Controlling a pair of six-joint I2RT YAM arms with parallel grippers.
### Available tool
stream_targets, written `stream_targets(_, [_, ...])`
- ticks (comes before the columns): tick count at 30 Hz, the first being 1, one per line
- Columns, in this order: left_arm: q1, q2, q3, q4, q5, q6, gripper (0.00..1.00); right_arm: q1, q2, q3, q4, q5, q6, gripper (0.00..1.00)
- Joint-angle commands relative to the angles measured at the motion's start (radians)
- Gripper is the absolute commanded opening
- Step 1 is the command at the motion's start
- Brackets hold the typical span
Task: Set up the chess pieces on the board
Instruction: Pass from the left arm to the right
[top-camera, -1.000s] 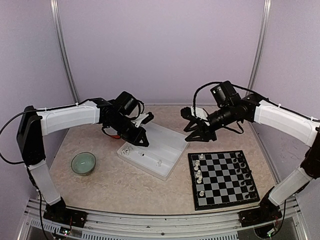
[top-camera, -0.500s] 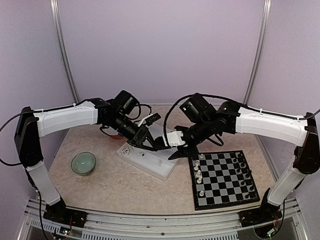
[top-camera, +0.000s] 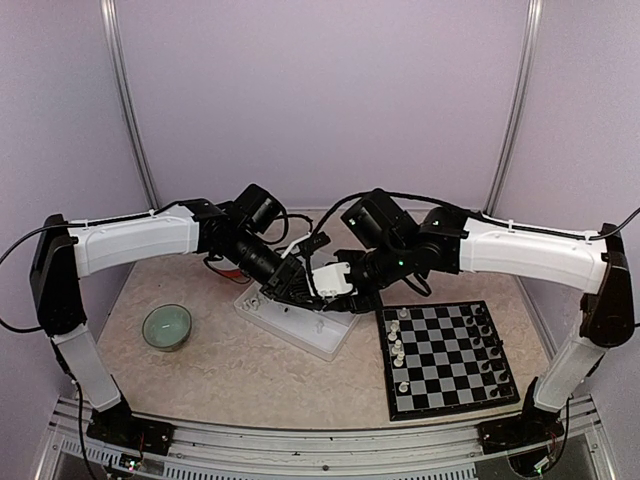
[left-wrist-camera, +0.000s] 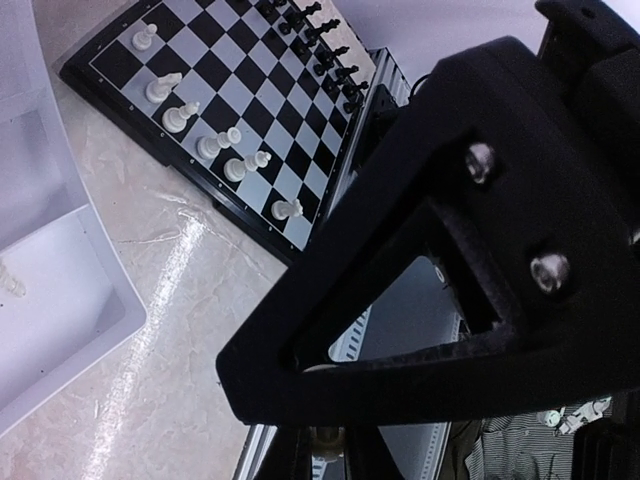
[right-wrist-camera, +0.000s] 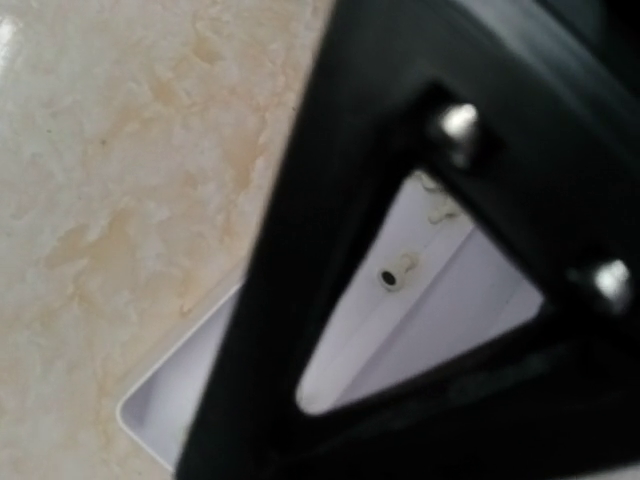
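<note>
Left jaws are pressed together over the white divided plastic tray (top-camera: 312, 335) at frame centre; whether they pinch anything, I cannot tell. Right jaws meet them there, their spread unclear. On the black-and-grey checkered chessboard (top-camera: 450, 372), lower right, stand 6 small cream chess pieces (top-camera: 397, 345) and a line of black chess pieces (top-camera: 483, 345). The setup looks about half done.
</note>
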Motion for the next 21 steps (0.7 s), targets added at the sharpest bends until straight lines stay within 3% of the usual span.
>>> stream_targets(1, [-0.007, -0.002, -0.013, 0.041, 0.043, -0.015, 0.1, 0.032, 0.001, 0.02, 0.016, 0.012, 0.003, 0.34])
stream_targets(6, [-0.001, -0.011, -0.021, 0.076, 0.046, -0.04, 0.13, 0.041, -0.004, 0.005, 0.014, 0.015, 0.001, 0.14])
stream_targets(11, [0.023, -0.057, -0.055, 0.108, -0.032, -0.058, 0.25, 0.002, -0.03, 0.001, 0.031, -0.018, 0.079, 0.07])
stream_targets(15, [0.055, -0.18, -0.13, 0.222, -0.149, -0.103, 0.3, -0.115, -0.052, 0.008, 0.018, -0.212, 0.217, 0.06])
stream_targets(18, [0.042, -0.338, -0.257, 0.45, -0.308, -0.167, 0.34, -0.219, -0.059, 0.001, 0.029, -0.415, 0.353, 0.06])
stream_targets(21, [-0.014, -0.471, -0.373, 0.646, -0.577, -0.159, 0.36, -0.32, -0.057, -0.038, 0.061, -0.653, 0.485, 0.06])
